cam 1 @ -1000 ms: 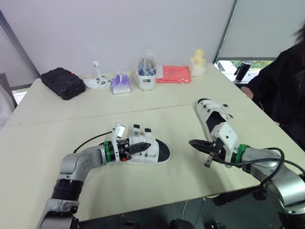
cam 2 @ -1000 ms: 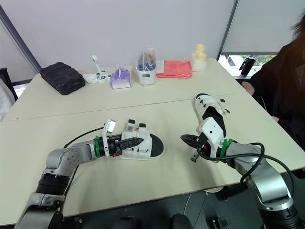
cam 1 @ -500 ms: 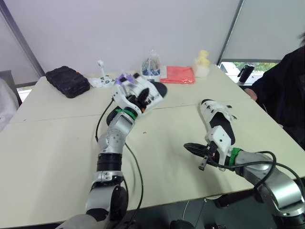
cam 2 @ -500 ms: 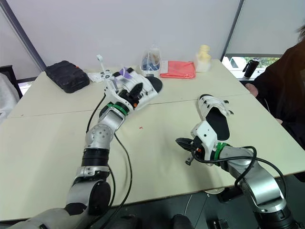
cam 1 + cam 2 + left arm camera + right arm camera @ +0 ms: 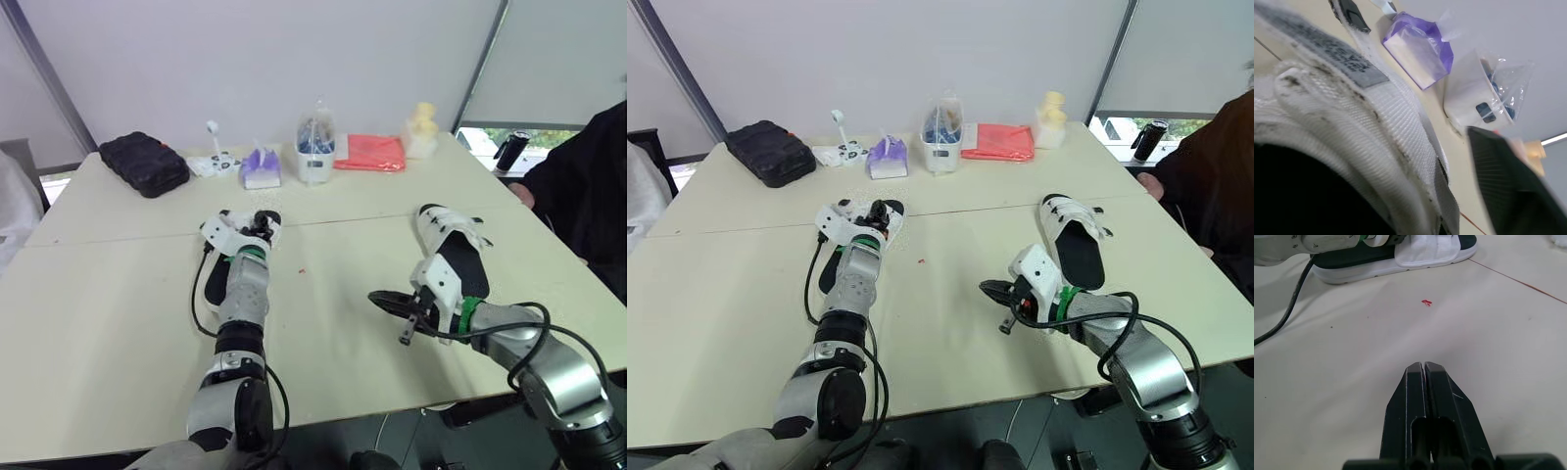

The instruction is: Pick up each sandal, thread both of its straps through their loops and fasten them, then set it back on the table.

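On the pale table (image 5: 108, 323), with a person's dark sleeve (image 5: 578, 186) at its right edge, two white-strapped sandals are seen lying flat: the right sandal (image 5: 458, 257) beside the right forearm, the left sandal (image 5: 1422, 252) under the outstretched left arm. The left gripper (image 5: 257, 221) is pressed against that sandal's white strap (whether it grips cannot be told). The right gripper (image 5: 1423, 367) is held just above bare tabletop, jaws closed on nothing, near a small red speck (image 5: 1426, 302)

Bright, even light, seemingly daylight from the window (image 5: 480, 135) at right; shadows on the table (image 5: 98, 323) stay soft
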